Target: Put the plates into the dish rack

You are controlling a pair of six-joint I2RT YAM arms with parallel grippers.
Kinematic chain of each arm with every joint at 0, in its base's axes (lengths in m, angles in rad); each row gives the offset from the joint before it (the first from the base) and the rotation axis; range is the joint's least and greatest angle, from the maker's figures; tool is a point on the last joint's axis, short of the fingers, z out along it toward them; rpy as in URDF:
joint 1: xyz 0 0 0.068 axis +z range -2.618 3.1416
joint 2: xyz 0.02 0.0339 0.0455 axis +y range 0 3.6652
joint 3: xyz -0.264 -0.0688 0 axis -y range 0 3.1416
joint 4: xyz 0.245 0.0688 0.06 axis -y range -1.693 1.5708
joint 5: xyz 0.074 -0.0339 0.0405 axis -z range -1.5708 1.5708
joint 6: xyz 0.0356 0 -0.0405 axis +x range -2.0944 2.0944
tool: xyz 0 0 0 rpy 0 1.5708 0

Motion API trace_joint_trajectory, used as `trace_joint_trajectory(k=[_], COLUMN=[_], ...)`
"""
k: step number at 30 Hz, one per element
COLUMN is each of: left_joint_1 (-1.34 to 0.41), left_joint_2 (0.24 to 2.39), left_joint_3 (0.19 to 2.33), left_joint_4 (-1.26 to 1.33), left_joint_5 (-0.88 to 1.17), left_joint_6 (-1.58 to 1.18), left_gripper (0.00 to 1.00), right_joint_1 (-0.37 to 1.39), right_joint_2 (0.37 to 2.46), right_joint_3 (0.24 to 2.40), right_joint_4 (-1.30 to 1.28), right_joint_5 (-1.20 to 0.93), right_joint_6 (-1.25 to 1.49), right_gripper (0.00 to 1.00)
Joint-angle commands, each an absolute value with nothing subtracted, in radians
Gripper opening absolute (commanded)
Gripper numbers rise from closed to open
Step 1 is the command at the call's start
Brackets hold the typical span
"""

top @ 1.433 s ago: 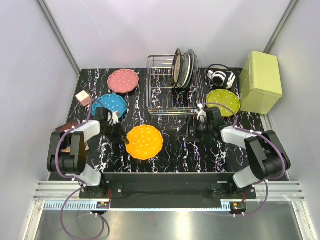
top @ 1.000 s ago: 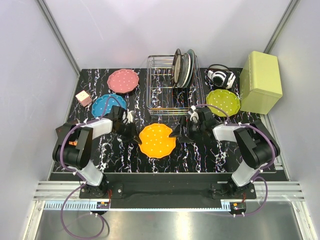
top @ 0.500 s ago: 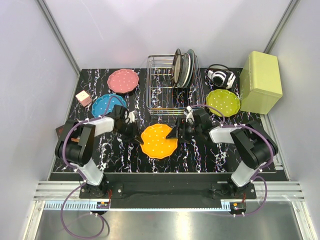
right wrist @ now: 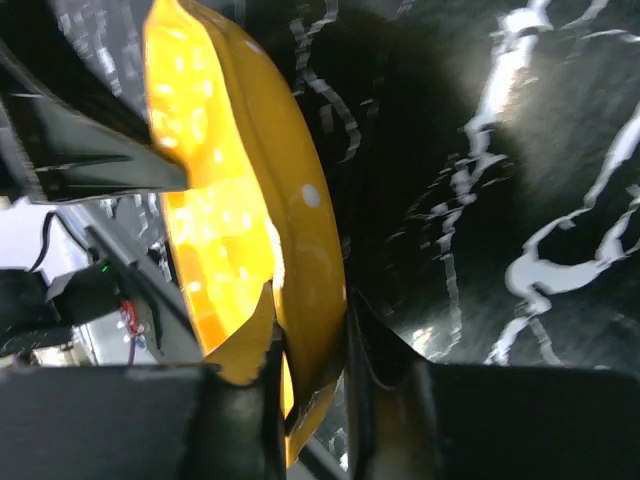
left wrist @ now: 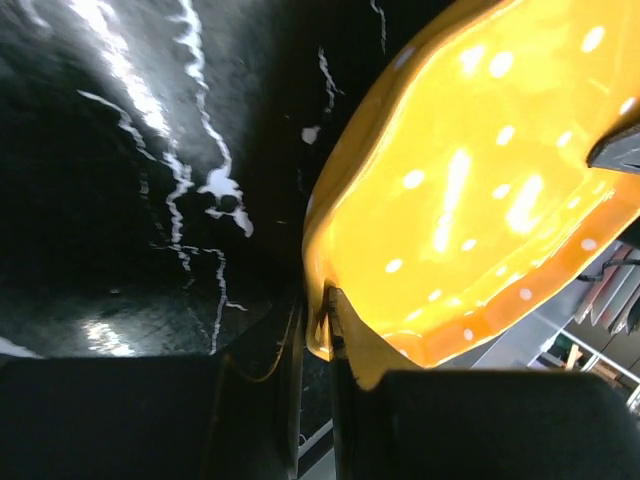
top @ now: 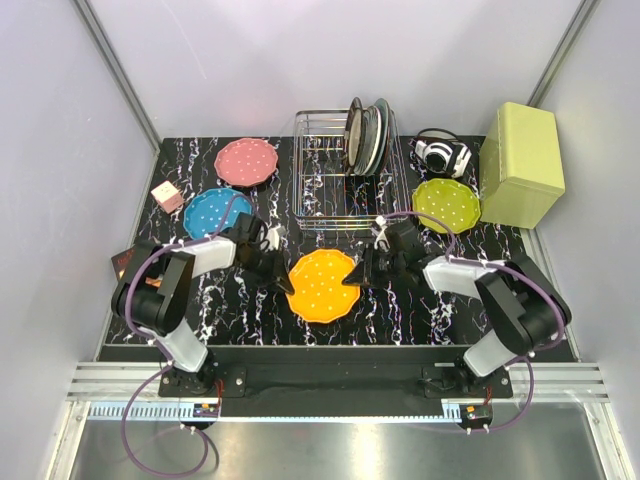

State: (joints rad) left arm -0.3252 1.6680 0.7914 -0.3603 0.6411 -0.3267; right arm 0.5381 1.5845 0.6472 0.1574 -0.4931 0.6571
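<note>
Centre of the top view: orange plate [top: 322, 285], round, scalloped at the rim, glossy plastic with small white dots, at the near middle of the table [top: 400, 310], in front of the dish rack [top: 335, 200] and apart from it. Pinched on opposite edges: left gripper [left wrist: 322, 322] narrowed onto the left rim, black fingers [left wrist: 250, 400] against either face of the thin wavy lip; right gripper [right wrist: 310, 345] likewise clamped on the right rim, one finger on each side. Nearly edge-on from the right wrist, shallow and dished, bright highlights across the smooth face. Table top: black, polished, veined in white like marble. Rack: rectangular basket of thin silver wire with upright slots, at the far centre; grey and dark plates [top: 367, 135], plain and smooth, on edge at its far right end. Left of the rack, pink plate [top: 246, 161] and blue plate [top: 217, 211], same scalloped dotted form, flat on the table, pink farther, blue nearer. Just right of the rack, yellow-green plate [top: 446, 204], also flat. Beyond it, black-and-white headphones [top: 443, 155]; at the far right, a matte yellow-green box [top: 520, 163] with rounded corners. Near the left edge, a small pink cube [top: 167, 196] beside the blue plate.
</note>
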Motion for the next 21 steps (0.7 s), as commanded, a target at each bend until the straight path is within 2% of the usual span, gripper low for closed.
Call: trace_joint_trajectory(k=[1, 3, 4, 5, 6, 9, 14, 18, 19, 21], left_joint_1=[-0.38, -0.379, -0.371, -0.364, -0.351, -0.283, -0.219, -0.186, -0.183, -0.181], left_joint_2=[1.639, 1.58, 1.512, 1.471, 1.43, 1.226, 1.053, 0.994, 0.991, 0.979], left_joint_3=[0.771, 0.794, 0.813, 0.815, 0.81, 0.798, 0.851, 0.888, 0.894, 0.903], left_joint_4=[-0.34, -0.405, -0.422, -0.449, -0.46, -0.501, -0.551, -0.551, -0.551, -0.549], left_joint_5=[0.523, 0.422, 0.381, 0.301, 0.27, 0.135, -0.033, -0.078, -0.084, -0.08], left_joint_6=[-0.279, -0.223, -0.197, -0.195, -0.19, -0.189, -0.13, -0.097, -0.095, -0.094], left_gripper=[0.37, 0.52, 0.77, 0.89, 0.98, 0.99, 0.99, 0.99, 0.99, 0.99], right_joint_1=[0.589, 0.591, 0.591, 0.589, 0.589, 0.592, 0.624, 0.701, 0.734, 0.745], right_joint_2=[1.499, 1.483, 1.474, 1.467, 1.453, 1.39, 1.393, 1.471, 1.541, 1.609], right_joint_3=[0.738, 0.813, 0.845, 0.915, 0.946, 1.073, 1.389, 1.648, 1.786, 1.903], right_joint_4=[0.074, -0.061, -0.11, -0.214, -0.248, -0.369, -0.593, -0.692, -0.742, -0.742], right_joint_5=[-0.554, -0.587, -0.618, -0.62, -0.62, -0.571, -0.447, -0.09, -0.015, 0.169], right_joint_6=[0.586, 0.511, 0.485, 0.457, 0.401, 0.31, 0.244, 0.255, 0.249, 0.215], right_gripper=[0.0, 0.0, 0.0, 0.0, 0.0, 0.0, 0.0, 0.0, 0.0, 0.0])
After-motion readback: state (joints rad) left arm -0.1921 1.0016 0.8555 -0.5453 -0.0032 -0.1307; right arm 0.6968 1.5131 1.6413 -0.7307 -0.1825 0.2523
